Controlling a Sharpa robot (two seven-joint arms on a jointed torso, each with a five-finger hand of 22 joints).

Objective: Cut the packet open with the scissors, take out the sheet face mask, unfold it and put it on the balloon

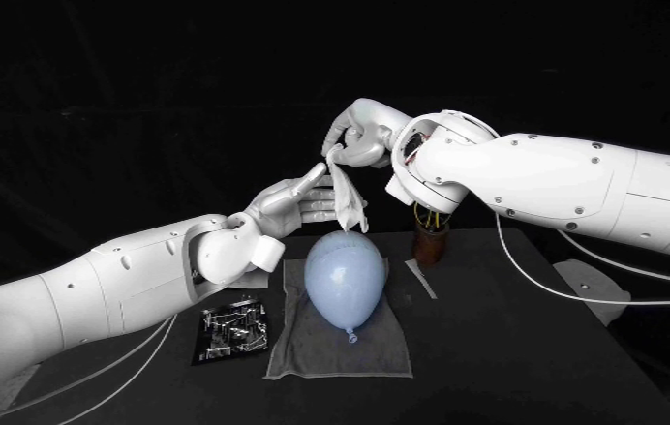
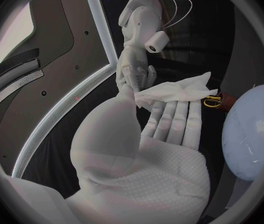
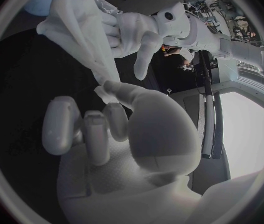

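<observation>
The white sheet face mask hangs folded above the pale blue balloon. My right hand pinches its top end; the thumb and mask meet in the right wrist view. My left hand reaches in from the left with its fingers stretched out flat against the hanging mask. Its thumb stands apart from the sheet. The balloon lies on a grey cloth. The cut black packet lies left of the cloth.
A brown holder with the yellow-handled scissors stands behind the balloon, under my right forearm. White cables trail off the table on the right. A white strip lies beside the cloth.
</observation>
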